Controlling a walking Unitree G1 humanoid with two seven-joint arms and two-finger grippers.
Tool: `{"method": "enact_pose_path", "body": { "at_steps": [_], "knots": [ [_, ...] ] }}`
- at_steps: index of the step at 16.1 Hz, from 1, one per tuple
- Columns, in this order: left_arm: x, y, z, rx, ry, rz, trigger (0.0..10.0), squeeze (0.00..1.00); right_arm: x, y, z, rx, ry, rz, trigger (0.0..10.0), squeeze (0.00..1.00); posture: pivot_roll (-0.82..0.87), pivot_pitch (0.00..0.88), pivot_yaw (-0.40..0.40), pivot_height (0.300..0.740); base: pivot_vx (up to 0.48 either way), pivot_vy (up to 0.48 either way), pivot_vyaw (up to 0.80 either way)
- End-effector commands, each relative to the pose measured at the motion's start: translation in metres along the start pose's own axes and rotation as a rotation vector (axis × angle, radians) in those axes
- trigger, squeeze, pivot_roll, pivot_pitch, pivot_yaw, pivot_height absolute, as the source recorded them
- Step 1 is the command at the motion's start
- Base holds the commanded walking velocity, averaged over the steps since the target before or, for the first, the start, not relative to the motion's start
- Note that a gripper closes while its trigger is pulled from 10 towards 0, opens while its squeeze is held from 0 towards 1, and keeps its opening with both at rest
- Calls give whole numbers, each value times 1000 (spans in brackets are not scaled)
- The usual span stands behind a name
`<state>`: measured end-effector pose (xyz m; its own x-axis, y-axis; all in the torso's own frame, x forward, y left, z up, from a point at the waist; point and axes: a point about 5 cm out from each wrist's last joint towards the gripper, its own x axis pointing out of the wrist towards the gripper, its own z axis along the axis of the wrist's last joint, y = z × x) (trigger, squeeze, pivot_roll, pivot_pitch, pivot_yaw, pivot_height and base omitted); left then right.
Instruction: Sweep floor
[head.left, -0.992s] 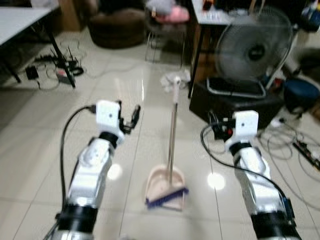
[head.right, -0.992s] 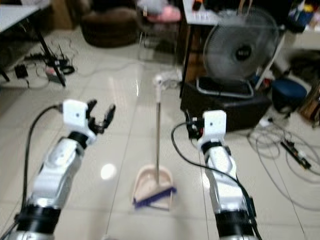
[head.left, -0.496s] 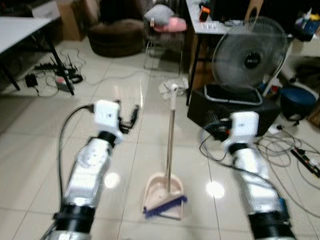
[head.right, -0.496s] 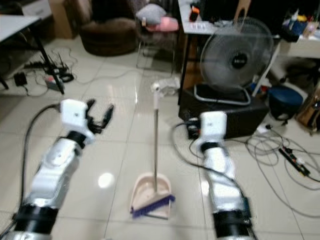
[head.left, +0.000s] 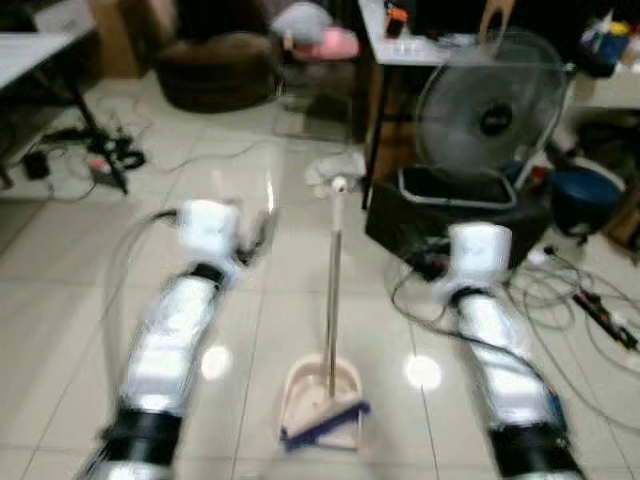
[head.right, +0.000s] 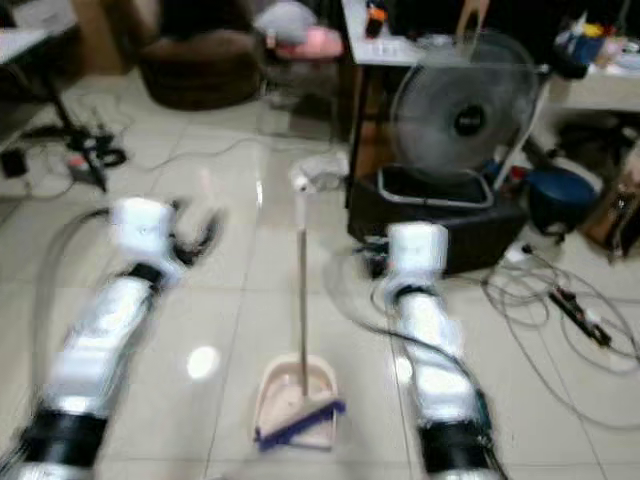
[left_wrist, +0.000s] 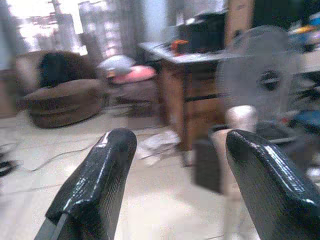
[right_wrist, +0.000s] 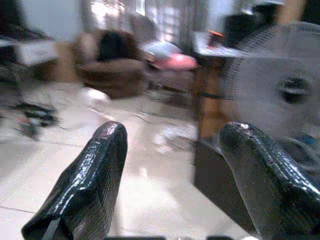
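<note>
Landmark: dustpan, standing on the tile floor w/ its handle upright.

**Layout (large to small)**
- Fan on a black box: beyond the dustpan, to its right.
- Left arm and right arm: raised either side of the dustpan handle, neither touching it.
- Broom head w/ blue bristles: lying across the dustpan's near lip.
- Cables: loose on floor, right of the dustpan, near the box.

**End effectors**
- Left gripper: fingers spread wide, nothing between them.
- Right gripper: same, spread wide, empty.

**Risks (judgement)**
- Handle is free-standing; a bump from either arm on approach would likely tip it, dumping broom and pan.
- Views are motion-blurred, so reach may misjudge handle position and close beside it.
- Walking fwd risks snagging cables or the box.

**Change vs. 1.0 s ago**
- Whole view shifted: camera moved, fan and box now sit lower in frame.
- Arms show stronger blur, esp. left; both remain flanking the handle.
- Dustpan and broom unchanged on floor.
</note>
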<state>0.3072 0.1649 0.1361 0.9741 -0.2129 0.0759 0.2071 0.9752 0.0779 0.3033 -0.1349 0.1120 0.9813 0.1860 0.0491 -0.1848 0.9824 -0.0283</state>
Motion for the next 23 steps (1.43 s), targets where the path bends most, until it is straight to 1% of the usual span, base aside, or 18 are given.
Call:
{"method": "enact_pose_path", "body": {
  "at_steps": [1, 3, 4, 6, 8, 13, 17, 18, 19, 20, 22, 23],
  "knots": [
    [2, -9, 4, 0, -18, -30, 10000, 0, -3, -10, -1, -65, 6, -9, 10000, 0, -22, 11, -7, 740, 364, 0, 0],
    [2, -9, 4, 1, -18, -29, 10000, 0, -2, -8, -1, -76, 6, 8, 10000, 0, -20, 14, -8, 740, 360, 0, 800],
    [2, -9, 4, 1, -18, -29, 10000, 0, -2, -9, -2, -51, 10, -5, 10000, 0, -20, 12, -8, 740, 364, 0, 775],
    [2, -9, 4, 2, -17, -31, 10000, 0, -3, -10, -3, -16, 16, -15, 10000, 0, -21, 13, -9, 740, 358, 0, 0],
    [1, -9, 4, 1, -14, -31, 10000, 0, -5, -9, -5, -19, 24, -12, 10000, 0, -20, 13, -7, 740, 321, 0, 0],
    [0, -11, 2, -1, -3, -46, 10000, 0, -7, -6, -8, -8, 25, -10, 10000, 0, -19, 17, -3, 740, 0, 0, 0],
    [1, -10, 3, 7, 0, -52, 10000, 0, -6, -11, -6, 7, 19, -33, 10000, 0, -17, 28, 1, 740, 0, 0, 0],
    [2, -10, 3, 9, -1, -57, 10000, 0, -5, -11, -8, 20, 33, -29, 10000, 149, -15, 34, 6, 740, 0, 0, 0],
    [2, -10, 4, 10, -1, -60, 10000, 0, -4, -11, -9, 21, 42, -27, 10000, 149, -15, 36, 7, 740, 0, 0, 0],
    [2, -9, 5, 13, 0, -64, 10000, 0, -1, -9, -11, 34, 51, -8, 10000, 1000, -10, 45, 15, 740, 0, 0, 0],
    [3, -8, 6, 20, 3, -70, 10000, 0, 6, -9, -12, 34, 63, -5, 10000, 1000, -5, 53, 20, 740, 0, 0, 0],
    [2, -7, 6, 33, 10, -84, 10000, 0, 14, -11, -15, 28, 87, -6, 10000, 1000, 8, 66, 29, 740, 0, 0, 0]
  ]
}}
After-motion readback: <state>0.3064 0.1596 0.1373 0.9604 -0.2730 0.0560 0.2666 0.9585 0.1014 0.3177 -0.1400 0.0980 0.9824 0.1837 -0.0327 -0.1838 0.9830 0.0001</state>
